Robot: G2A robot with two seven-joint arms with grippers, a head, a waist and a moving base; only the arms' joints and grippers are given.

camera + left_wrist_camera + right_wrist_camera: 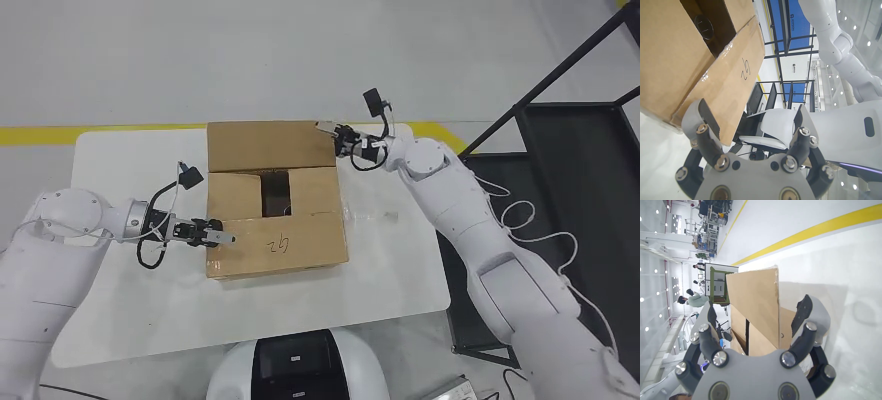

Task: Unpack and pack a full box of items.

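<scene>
- Top view: the box (315, 195) sits mid-frame on the white surface (120, 170), with its upper flap open, its lower flap folded in and its inner flaps half shut over a dark gap.
- My left tool (222, 238) is released, straddling the lower flap's left corner. My right tool (330, 128) is spread around the upper flap's right edge.
- I judge closing the box under way: a dark round item (703, 28) lies inside.

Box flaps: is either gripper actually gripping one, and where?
Nothing is held. The left gripper is open at the corner of the near flap. The right gripper is open with the far flap edge between its fingers, not clamped.
</scene>
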